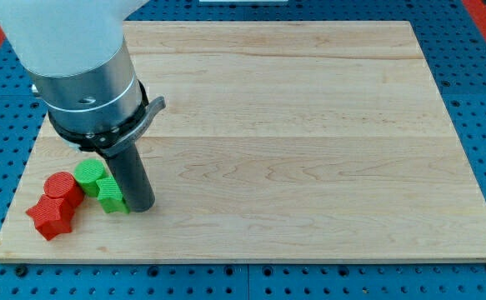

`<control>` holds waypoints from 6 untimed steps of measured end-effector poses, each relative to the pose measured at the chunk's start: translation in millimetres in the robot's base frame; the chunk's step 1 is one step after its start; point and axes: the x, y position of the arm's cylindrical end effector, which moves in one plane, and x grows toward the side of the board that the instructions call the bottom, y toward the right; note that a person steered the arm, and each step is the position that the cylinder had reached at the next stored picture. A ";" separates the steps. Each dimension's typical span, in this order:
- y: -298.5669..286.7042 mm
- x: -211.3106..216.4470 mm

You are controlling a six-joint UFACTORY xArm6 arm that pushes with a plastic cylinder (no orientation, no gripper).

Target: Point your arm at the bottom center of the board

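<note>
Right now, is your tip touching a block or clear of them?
Touching, apparently: my tip sits flush against the green block on its right side, no gap visible.

Arm [67, 50] cut off by the top edge at 11 o'clock — upper body not seen. Rod [130, 179] covers the right part of the green block [111, 194]; its shape cannot be confirmed.
</note>
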 end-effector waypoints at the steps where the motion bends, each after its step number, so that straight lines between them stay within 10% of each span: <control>1: 26.1 -16.7; 2: 34.8 -70.7; 6: 72.4 -33.8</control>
